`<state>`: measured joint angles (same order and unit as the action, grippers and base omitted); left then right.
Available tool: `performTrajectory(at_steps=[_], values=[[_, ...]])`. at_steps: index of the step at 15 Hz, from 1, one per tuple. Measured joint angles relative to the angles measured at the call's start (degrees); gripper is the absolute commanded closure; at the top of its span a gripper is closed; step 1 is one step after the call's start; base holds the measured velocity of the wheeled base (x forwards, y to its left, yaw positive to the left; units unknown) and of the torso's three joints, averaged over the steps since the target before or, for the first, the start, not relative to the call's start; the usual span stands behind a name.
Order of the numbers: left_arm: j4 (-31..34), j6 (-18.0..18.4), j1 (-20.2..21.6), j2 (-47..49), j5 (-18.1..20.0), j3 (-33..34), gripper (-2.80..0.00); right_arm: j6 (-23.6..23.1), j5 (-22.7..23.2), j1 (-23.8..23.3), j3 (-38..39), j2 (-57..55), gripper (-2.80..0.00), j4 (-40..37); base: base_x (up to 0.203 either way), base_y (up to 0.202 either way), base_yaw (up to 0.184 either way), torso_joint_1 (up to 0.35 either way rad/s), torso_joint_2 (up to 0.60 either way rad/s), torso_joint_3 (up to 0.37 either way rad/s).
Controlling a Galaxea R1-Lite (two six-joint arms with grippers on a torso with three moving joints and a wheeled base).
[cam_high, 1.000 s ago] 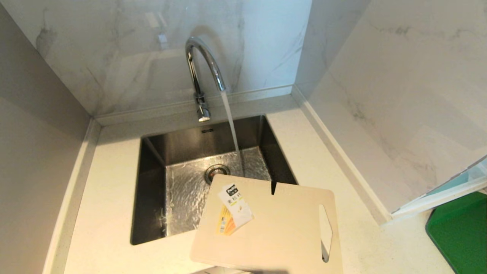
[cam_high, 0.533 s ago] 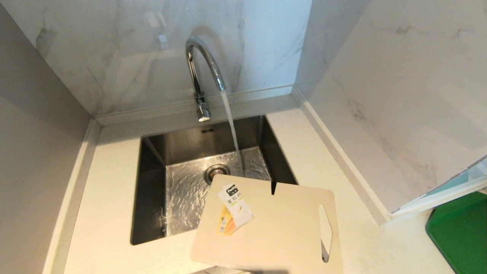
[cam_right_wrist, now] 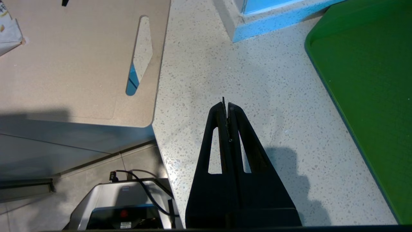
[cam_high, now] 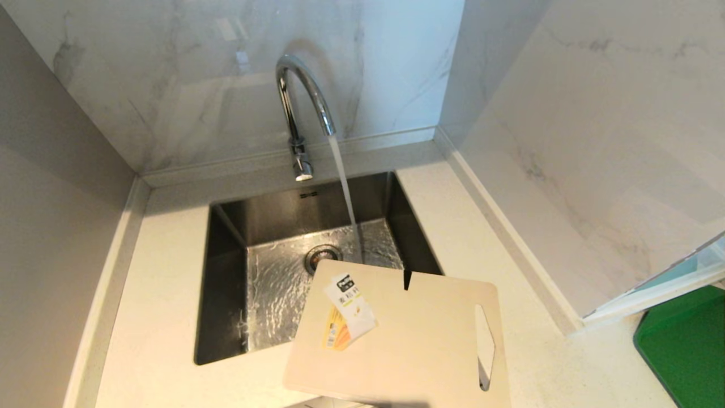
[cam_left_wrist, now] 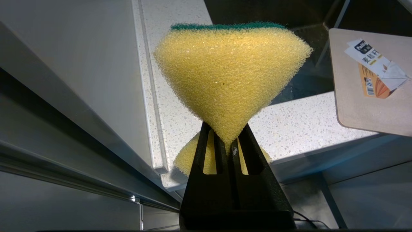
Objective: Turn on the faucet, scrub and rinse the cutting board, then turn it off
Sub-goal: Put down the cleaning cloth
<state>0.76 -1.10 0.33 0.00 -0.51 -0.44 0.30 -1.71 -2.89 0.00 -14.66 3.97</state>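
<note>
The chrome gooseneck faucet (cam_high: 299, 107) stands behind the steel sink (cam_high: 226, 283) and a stream of water runs from its spout into the basin. The pale beige cutting board (cam_high: 413, 340) lies flat on the counter, one corner over the sink's near right edge, its paper label (cam_high: 346, 310) facing up. No arm shows in the head view. My left gripper (cam_left_wrist: 228, 137) is shut on a yellow sponge (cam_left_wrist: 230, 74) with a green scouring side, held before the counter's front edge, left of the board (cam_left_wrist: 370, 106). My right gripper (cam_right_wrist: 226, 108) is shut and empty, above the counter, right of the board (cam_right_wrist: 74, 64).
A dark green mat (cam_high: 685, 340) lies at the far right of the speckled white counter (cam_high: 153, 294). Marble walls close in the back and the right side. A blue-edged panel (cam_right_wrist: 267, 19) stands beyond the right gripper. The robot's base (cam_right_wrist: 122, 206) shows below the counter edge.
Nothing differs in the head view: the water keeps running and the board lies as before.
</note>
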Motion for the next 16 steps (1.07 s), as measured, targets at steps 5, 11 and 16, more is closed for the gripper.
performTrajectory(at_steps=[5, 11, 16], values=[[0.0, 0.0, 0.0, 0.0, 0.0, 0.0, 0.00, -4.7, 2.6, 0.0, 0.0, 0.5, 0.00, -2.8, 0.000, 0.000, 0.000, 0.000, 0.00, 0.000], [0.0, 0.0, 0.0, 0.0, 0.0, 0.0, 0.00, -3.9, 2.9, 1.6, 0.0, 7.6, 0.00, -3.9, 0.000, 0.000, 0.000, 0.000, 0.00, 0.000], [0.0, 0.0, 0.0, 0.0, 0.0, 0.0, 0.00, -3.2, 2.8, 2.0, 0.0, 13.7, 0.00, -4.0, 0.000, 0.000, 0.000, 0.000, 0.00, 0.000]])
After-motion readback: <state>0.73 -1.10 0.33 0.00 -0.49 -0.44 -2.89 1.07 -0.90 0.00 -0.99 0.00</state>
